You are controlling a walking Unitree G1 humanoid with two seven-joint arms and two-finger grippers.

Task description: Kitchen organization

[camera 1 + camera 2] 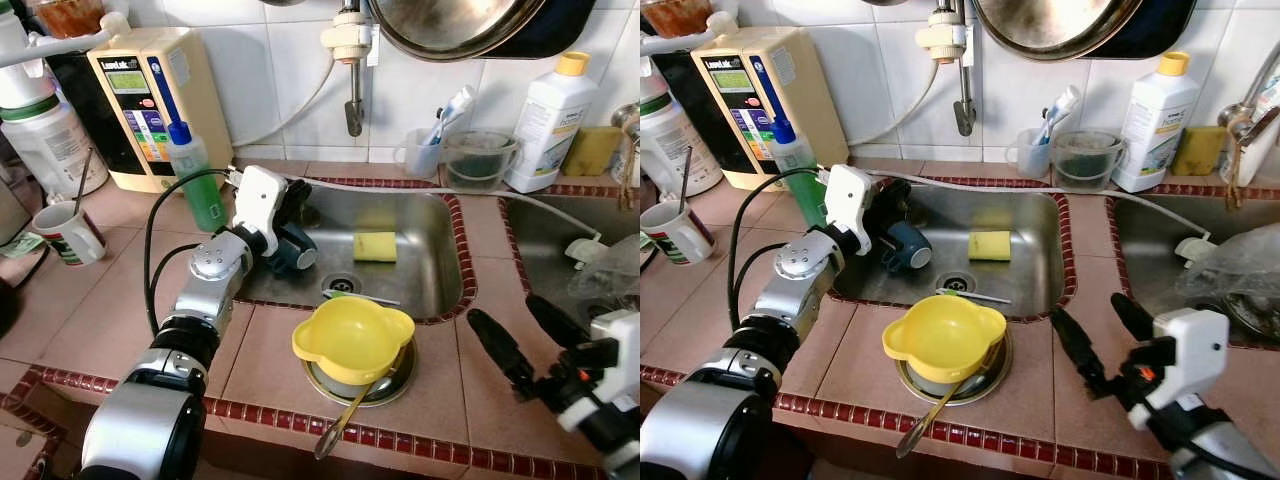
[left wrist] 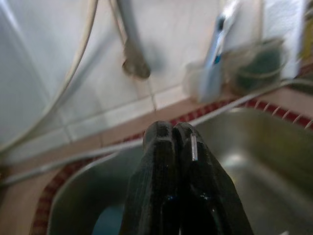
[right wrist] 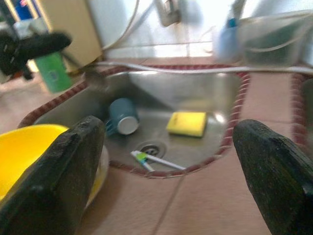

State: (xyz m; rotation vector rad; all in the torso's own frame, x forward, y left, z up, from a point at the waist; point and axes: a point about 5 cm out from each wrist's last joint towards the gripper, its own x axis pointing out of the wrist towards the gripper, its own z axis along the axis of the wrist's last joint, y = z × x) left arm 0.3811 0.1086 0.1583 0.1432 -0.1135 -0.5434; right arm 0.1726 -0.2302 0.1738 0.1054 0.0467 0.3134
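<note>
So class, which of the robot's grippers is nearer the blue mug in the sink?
Left. The left gripper hovers right above the blue mug; the right gripper is over the counter.

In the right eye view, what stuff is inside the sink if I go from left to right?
Blue mug lying on its side, with the left hand reaching over it → drain → yellow sponge.

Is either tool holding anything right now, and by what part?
Nothing is held. The left tool is shut on nothing above the steel sink, near the dark blue mug. The right tool is open over the tiled counter.
</note>
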